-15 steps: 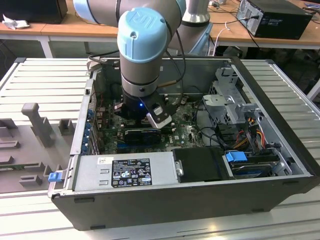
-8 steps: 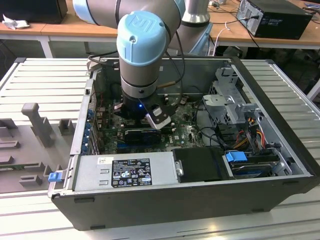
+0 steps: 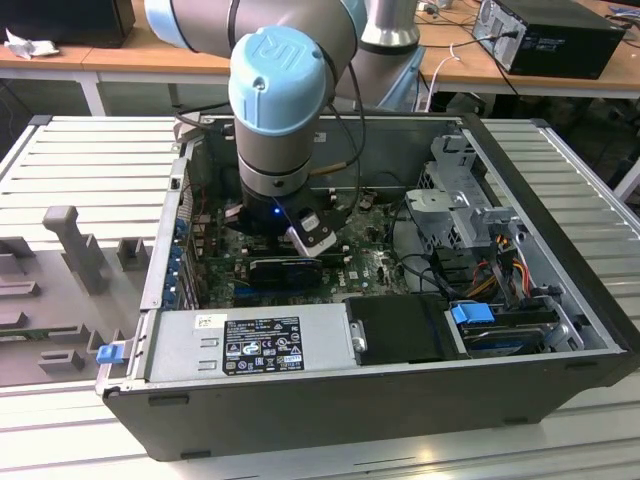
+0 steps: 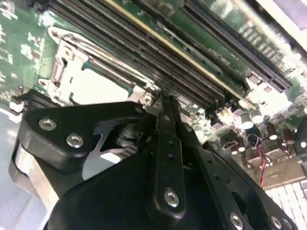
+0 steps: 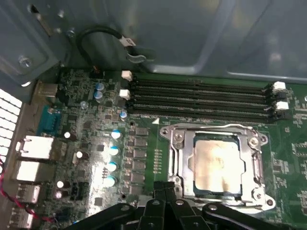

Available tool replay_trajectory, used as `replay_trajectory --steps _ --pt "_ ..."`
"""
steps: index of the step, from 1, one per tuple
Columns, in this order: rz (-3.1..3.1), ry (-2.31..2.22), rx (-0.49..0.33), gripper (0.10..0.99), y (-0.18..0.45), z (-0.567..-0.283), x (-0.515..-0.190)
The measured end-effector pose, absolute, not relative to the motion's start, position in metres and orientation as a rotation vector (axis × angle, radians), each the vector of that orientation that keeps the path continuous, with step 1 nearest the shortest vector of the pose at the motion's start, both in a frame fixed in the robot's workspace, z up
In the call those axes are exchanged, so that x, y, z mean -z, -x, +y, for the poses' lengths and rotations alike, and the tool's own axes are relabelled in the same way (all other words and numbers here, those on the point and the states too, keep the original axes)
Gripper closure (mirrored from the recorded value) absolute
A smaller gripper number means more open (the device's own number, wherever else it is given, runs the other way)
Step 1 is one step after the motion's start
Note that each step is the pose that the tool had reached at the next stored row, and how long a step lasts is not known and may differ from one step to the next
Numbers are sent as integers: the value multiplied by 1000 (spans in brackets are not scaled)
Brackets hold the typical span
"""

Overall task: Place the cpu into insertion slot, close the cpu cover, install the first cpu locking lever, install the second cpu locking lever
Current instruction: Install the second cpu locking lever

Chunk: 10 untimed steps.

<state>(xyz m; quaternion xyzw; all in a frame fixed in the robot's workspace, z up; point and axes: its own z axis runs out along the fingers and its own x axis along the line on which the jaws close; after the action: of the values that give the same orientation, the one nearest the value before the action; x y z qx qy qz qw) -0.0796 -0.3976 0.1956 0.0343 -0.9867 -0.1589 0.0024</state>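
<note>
The cpu [image 5: 217, 165] lies flat in the insertion slot [image 5: 169, 133], its pale silver-beige face showing through the cut-out of the cpu cover [image 5: 181, 160], which is down over it. A thin metal lever [image 5: 211, 126] runs along one edge of the cover. My gripper [image 5: 165, 188] is shut, its tips right at the socket's edge; whether they touch a lever I cannot tell. In the second wrist view the gripper [image 4: 163, 101] sits at a corner of the cover [image 4: 64, 72], beside the bright cpu [image 4: 100, 88]. In the exterior view the arm's wrist [image 3: 280, 215] reaches down into the computer case.
Several black memory slots [image 5: 201, 98] run beside the socket, with capacitors [image 5: 112, 165] and rear ports [image 5: 33, 146] nearby. The case wall [image 5: 192, 38] and a black cable [image 5: 103, 36] stand close. A power supply [image 3: 250, 345] and drive cage [image 3: 460, 200] flank the board.
</note>
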Motion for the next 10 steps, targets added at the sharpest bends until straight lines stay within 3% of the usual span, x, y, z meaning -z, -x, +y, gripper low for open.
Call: replay_trajectory --steps 10 --pt "-3095 -107 500 980 80 -397 -223"
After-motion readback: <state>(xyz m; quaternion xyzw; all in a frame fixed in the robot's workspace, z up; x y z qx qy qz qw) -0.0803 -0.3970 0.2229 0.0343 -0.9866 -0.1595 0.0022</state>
